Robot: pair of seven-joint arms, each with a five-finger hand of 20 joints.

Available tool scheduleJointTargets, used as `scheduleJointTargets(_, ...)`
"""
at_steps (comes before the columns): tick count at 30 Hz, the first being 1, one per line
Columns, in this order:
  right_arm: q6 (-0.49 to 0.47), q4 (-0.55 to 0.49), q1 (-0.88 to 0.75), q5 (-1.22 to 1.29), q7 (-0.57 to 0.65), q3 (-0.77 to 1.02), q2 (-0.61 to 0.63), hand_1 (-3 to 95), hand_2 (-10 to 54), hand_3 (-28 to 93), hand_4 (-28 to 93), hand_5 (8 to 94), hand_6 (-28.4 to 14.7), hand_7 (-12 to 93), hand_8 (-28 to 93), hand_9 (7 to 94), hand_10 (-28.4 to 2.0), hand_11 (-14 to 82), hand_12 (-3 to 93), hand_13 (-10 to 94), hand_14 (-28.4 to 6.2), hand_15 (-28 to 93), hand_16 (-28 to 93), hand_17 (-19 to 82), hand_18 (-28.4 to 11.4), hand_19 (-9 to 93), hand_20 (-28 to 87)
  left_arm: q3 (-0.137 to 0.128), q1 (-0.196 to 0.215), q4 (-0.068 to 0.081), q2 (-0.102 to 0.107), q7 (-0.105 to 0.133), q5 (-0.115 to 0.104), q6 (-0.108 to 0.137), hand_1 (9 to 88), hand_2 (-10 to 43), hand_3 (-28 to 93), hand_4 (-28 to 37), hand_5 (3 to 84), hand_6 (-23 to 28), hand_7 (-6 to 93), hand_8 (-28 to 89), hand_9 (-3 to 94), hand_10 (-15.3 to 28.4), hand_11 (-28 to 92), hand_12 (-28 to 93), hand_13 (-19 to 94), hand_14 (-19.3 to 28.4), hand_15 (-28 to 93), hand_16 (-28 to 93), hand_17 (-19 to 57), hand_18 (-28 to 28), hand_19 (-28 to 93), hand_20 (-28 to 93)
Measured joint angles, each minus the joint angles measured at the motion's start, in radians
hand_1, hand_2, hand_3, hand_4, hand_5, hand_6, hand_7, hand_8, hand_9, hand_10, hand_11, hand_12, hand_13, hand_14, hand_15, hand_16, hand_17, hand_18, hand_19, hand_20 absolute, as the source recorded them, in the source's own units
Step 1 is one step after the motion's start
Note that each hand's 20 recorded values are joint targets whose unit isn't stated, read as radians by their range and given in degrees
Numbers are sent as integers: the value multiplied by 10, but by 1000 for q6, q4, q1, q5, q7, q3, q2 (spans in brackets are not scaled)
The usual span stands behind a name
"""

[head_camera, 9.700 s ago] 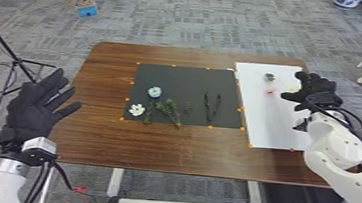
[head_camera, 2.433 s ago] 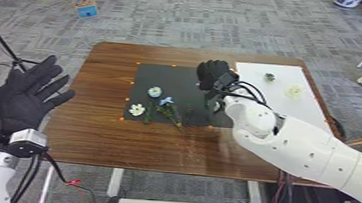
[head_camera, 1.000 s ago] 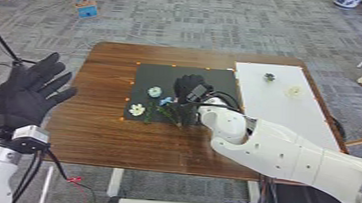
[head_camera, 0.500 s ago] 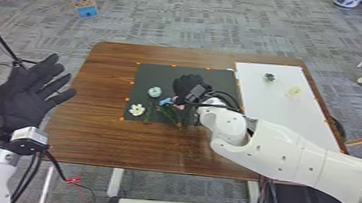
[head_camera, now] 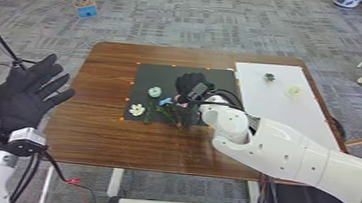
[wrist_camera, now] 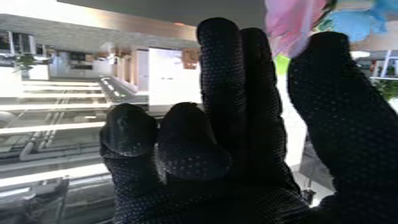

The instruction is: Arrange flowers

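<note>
In the head view, my right hand (head_camera: 192, 83) is over the middle of the black mat (head_camera: 161, 70), beside a pink flower (head_camera: 182, 104). A blue flower (head_camera: 166, 101), green sprigs (head_camera: 171, 113), a pale blue-white flower (head_camera: 155, 92) and a white flower (head_camera: 137, 109) lie left of it. My left hand (head_camera: 25, 94) stands open off the table's left side. The right wrist view has my right hand (wrist_camera: 222, 135) with two fingers straight and the thumb apart from them; the pink flower (wrist_camera: 289, 22) is at their tips, near the blue flower (wrist_camera: 355, 22).
White paper (head_camera: 288, 117) lies on the right of the brown table (head_camera: 122, 146), with a small dark green item (head_camera: 270, 77) and a pale yellow flower (head_camera: 294, 90) on it. My right arm crosses the paper's near part. A black tripod stands beyond the left side.
My right hand has come from the white paper leftward over the mat. The pink flower has left the paper, and the blue flower now lies on the mat. Lately the right hand has shifted slightly rightward.
</note>
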Motion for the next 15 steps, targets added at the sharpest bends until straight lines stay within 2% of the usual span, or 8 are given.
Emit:
scheduleJointTargets(4,-12,0,-5,0,-1,8,1,655,-95,196,-239,613,33,261,-137,700,-79,278,230,716,-48,871,356,377,-200,930,555,0,2,-1,-1,0,0,0,224,-58,617,-283,257,24,145,-78,206,104,110,167,163,143,91,53,-104,249,406,21)
scheduleJointTargets(6,-12,0,-6,0,-1,11,1,658,-95,182,-226,612,33,261,-137,699,-79,277,229,715,-48,871,356,376,-200,929,556,0,1,-1,-1,0,0,0,227,-57,614,-283,257,23,144,-78,206,103,110,167,163,143,90,53,-104,249,406,21)
scheduleJointTargets(8,-12,-1,-6,0,2,10,2,624,-95,320,-272,611,32,267,-142,700,-79,279,229,719,-49,870,352,381,-205,931,552,0,2,-1,-1,0,0,0,227,-57,613,-283,257,24,144,-78,206,103,109,167,164,143,90,53,-104,249,406,21)
scheduleJointTargets(10,-12,-9,-5,0,10,6,6,428,-95,702,-281,610,32,269,-145,698,-80,281,226,720,-49,869,353,383,-206,932,548,-5,9,-6,-3,0,0,0,226,-57,615,-283,257,24,144,-78,206,103,110,167,164,143,90,53,-104,249,406,21)
scheduleJointTargets(11,-12,-15,-5,0,15,4,8,383,-95,794,-282,609,32,270,-145,697,-80,281,225,719,-48,869,354,383,-207,932,548,-9,14,-11,-4,0,0,0,224,-58,619,-283,257,24,144,-78,207,103,109,167,164,142,91,54,-104,249,406,21)
scheduleJointTargets(12,-13,-20,-5,0,17,4,11,383,-95,814,-282,612,32,293,-121,700,-77,264,248,719,-48,869,352,382,-207,932,547,-12,20,-15,-6,0,0,0,223,-58,620,-283,257,24,144,-78,207,103,108,167,164,142,90,53,-104,249,406,21)
scheduleJointTargets(14,-13,-24,-7,0,18,8,13,430,-95,780,-282,598,27,395,33,714,-67,216,309,718,-48,870,350,383,-206,932,546,-13,25,-18,-7,0,0,0,223,-57,621,-283,258,24,144,-78,207,104,109,167,164,142,90,53,-104,249,406,21)
scheduleJointTargets(15,-13,-24,-10,0,18,13,13,447,-95,762,-282,594,27,438,64,719,-62,207,327,719,-46,870,347,382,-205,932,546,-13,25,-18,-7,0,0,0,224,-56,620,-283,258,24,144,-78,207,104,108,167,164,142,90,53,-104,249,406,21)
